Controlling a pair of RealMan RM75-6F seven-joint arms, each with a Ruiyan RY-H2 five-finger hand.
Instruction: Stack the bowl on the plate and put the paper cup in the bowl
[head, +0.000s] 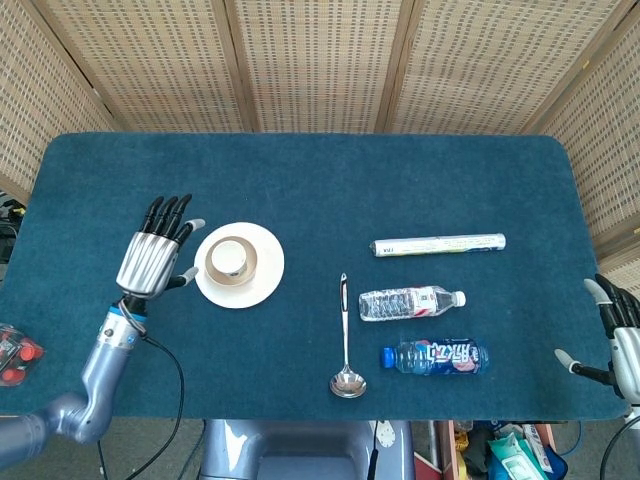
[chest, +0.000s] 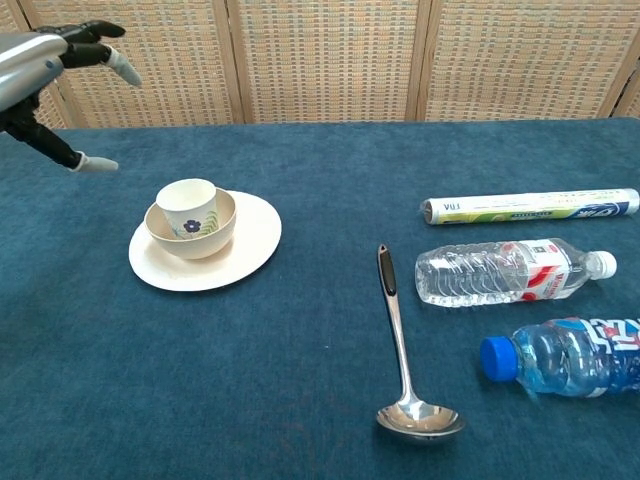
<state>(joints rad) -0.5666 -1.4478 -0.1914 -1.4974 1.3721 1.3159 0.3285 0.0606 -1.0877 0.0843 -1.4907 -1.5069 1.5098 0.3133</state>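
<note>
A white plate (head: 262, 285) (chest: 255, 245) lies on the blue table left of centre. A cream bowl (head: 249, 268) (chest: 219, 232) sits on the plate, and a white paper cup (head: 229, 254) (chest: 188, 206) with a blue flower stands upright inside the bowl. My left hand (head: 153, 260) (chest: 40, 70) hovers to the left of the plate, raised above the table, fingers spread and holding nothing. My right hand (head: 617, 335) shows only at the right edge of the head view, off the table, fingers apart and empty.
A metal ladle (head: 345, 340) (chest: 400, 350) lies in the middle. To the right are a rolled tube (head: 438, 244) (chest: 530, 207), a clear water bottle (head: 410, 302) (chest: 510, 270) and a blue-capped bottle (head: 435, 356) (chest: 560, 358). Wicker screens (head: 320, 60) stand behind the table.
</note>
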